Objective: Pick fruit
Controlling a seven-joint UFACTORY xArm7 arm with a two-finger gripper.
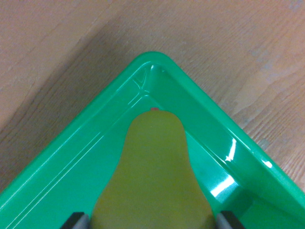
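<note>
A yellow-green pear [152, 171] fills the lower middle of the wrist view, its narrow end with a small red tip pointing toward the corner of a green plastic tray [200, 114]. My gripper [152, 222] is shut on the pear's wide end. One grey fingertip [75, 221] shows at the wrist view's left of the fruit and one fingertip [230, 220] at its right, both pressed against its sides. I cannot tell whether the pear rests on the tray floor or hangs above it.
The tray's raised glossy walls meet in a rounded corner [151, 58] just beyond the pear. A light wooden tabletop [71, 43] surrounds the tray on both sides, with the tray's shadow on its left.
</note>
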